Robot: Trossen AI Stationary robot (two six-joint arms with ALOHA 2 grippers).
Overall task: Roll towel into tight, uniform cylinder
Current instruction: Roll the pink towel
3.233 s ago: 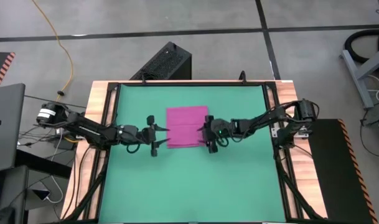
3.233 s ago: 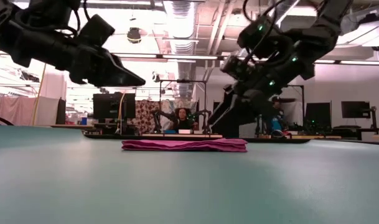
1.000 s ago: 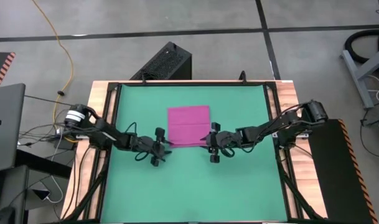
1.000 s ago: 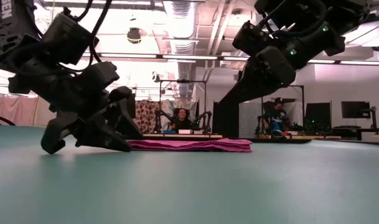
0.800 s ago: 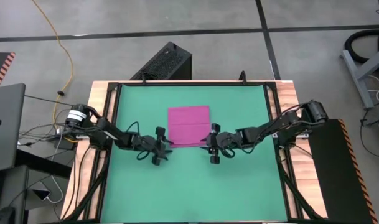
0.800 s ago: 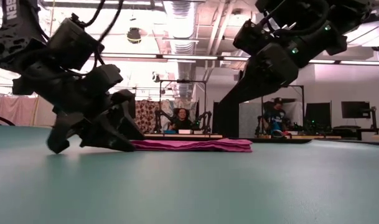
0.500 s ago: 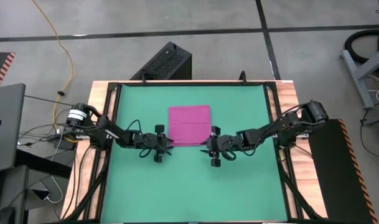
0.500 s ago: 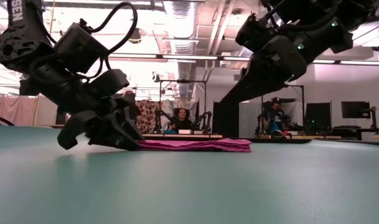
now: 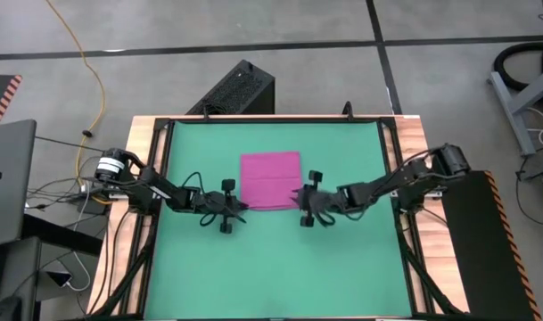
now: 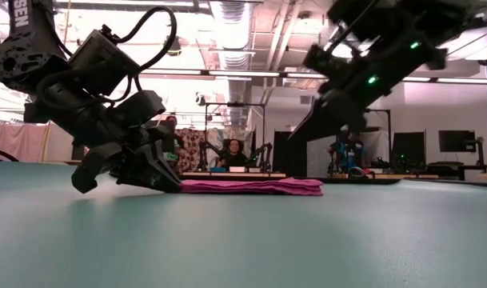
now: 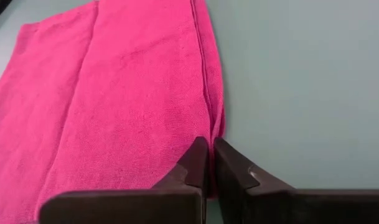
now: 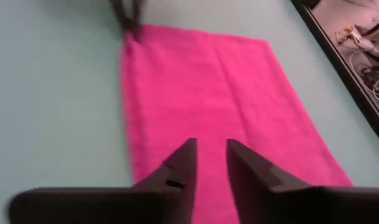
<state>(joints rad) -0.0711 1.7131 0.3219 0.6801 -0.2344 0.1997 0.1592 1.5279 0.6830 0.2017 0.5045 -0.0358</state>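
Since a moment ago my right gripper [image 12: 209, 155] has lifted, fingers slightly apart; my left gripper [image 11: 209, 163] pinches the towel [image 9: 271, 181] corner (tag hidden).

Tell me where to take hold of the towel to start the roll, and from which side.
Grip the two corners of the near edge of the towel, one per arm, each coming from its own side. It lies flat and folded on the mat, so that edge can probably be lifted. The left gripper sits shut at its corner; the right gripper is slightly open at the opposite corner.
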